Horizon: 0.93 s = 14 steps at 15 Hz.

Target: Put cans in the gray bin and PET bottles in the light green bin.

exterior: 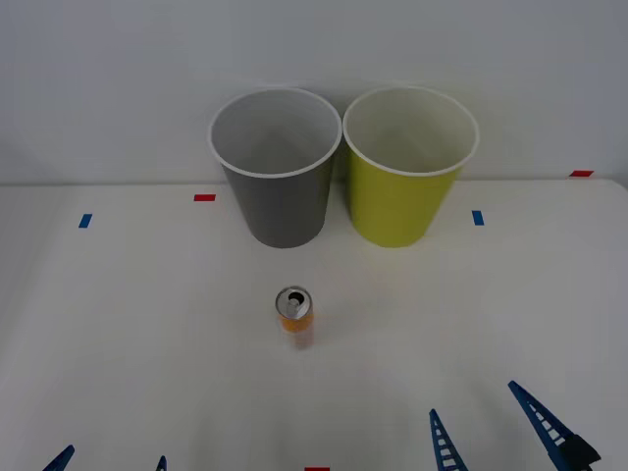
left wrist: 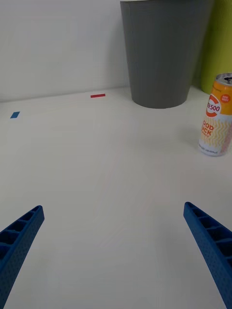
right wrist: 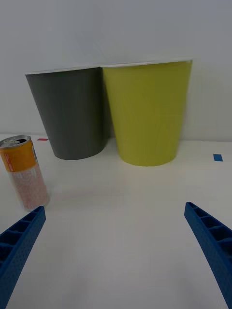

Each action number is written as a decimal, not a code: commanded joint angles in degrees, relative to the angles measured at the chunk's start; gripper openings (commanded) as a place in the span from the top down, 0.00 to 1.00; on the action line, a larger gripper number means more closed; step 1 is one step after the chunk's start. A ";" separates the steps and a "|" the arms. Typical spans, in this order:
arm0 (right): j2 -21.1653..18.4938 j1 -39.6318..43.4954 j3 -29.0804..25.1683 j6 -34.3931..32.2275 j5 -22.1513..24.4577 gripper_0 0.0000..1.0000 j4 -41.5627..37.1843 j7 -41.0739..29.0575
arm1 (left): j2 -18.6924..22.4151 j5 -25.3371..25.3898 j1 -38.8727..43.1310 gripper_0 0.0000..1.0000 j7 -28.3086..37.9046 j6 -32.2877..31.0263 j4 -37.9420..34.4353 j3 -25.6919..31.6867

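1. Ahead and right of the left gripper (exterior: pixel 110 461), fingers spread wide, the can (exterior: pixel 294 315) stood upright.
2. Farther back sat the gray bin (exterior: pixel 280 211), then the light green bin (exterior: pixel 402 211).
3. Right gripper (exterior: pixel 496 432) also gaped empty; I'd grab the can mid-body, squarely.

Open table (exterior: pixel 147 324) surrounds can (exterior: pixel 294 316); bins (exterior: pixel 280 186) behind.

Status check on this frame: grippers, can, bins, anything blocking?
Left gripper and right gripper open, well above the table, holding nothing. Can upright before gray bin; green bin beside it. Path clear.
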 commanded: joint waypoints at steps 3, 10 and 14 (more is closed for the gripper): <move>0.65 -11.61 5.89 4.15 -0.36 0.00 3.77 1.32 | 0.00 0.00 0.00 0.00 0.00 0.00 0.00 0.00; 5.40 -26.02 10.46 4.51 -1.51 0.00 14.93 1.41 | 0.00 0.00 0.00 0.00 0.00 0.00 0.00 0.00; 8.83 -31.47 11.96 4.51 -1.24 0.00 19.77 2.20 | 0.00 0.00 0.00 0.00 0.00 0.00 0.00 0.00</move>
